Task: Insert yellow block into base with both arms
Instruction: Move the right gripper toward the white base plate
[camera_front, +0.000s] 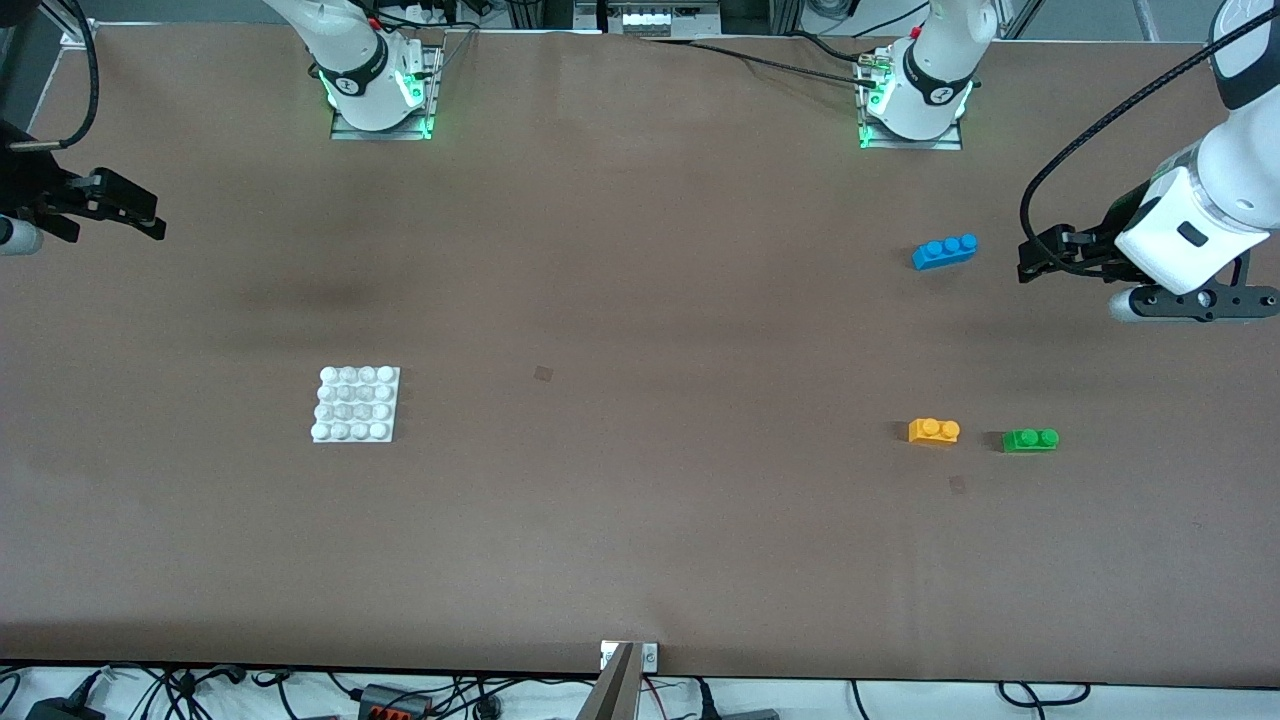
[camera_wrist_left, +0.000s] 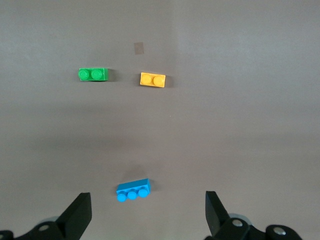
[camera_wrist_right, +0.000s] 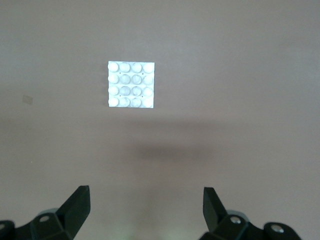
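Note:
The yellow block (camera_front: 934, 431) lies on the brown table toward the left arm's end, beside a green brick (camera_front: 1030, 439). It also shows in the left wrist view (camera_wrist_left: 152, 80). The white studded base (camera_front: 356, 404) lies toward the right arm's end and shows in the right wrist view (camera_wrist_right: 131, 84) with nothing on it. My left gripper (camera_front: 1035, 260) hangs open and empty in the air over the table beside the blue brick (camera_front: 945, 251); its jaws stand wide apart (camera_wrist_left: 147, 212). My right gripper (camera_front: 150, 215) hangs open and empty over the right arm's end of the table (camera_wrist_right: 146, 207).
The blue three-stud brick (camera_wrist_left: 133, 190) lies farther from the front camera than the yellow block. The green brick (camera_wrist_left: 93, 74) lies beside the yellow block, toward the table's end. A metal bracket (camera_front: 628, 660) and cables sit at the table's near edge.

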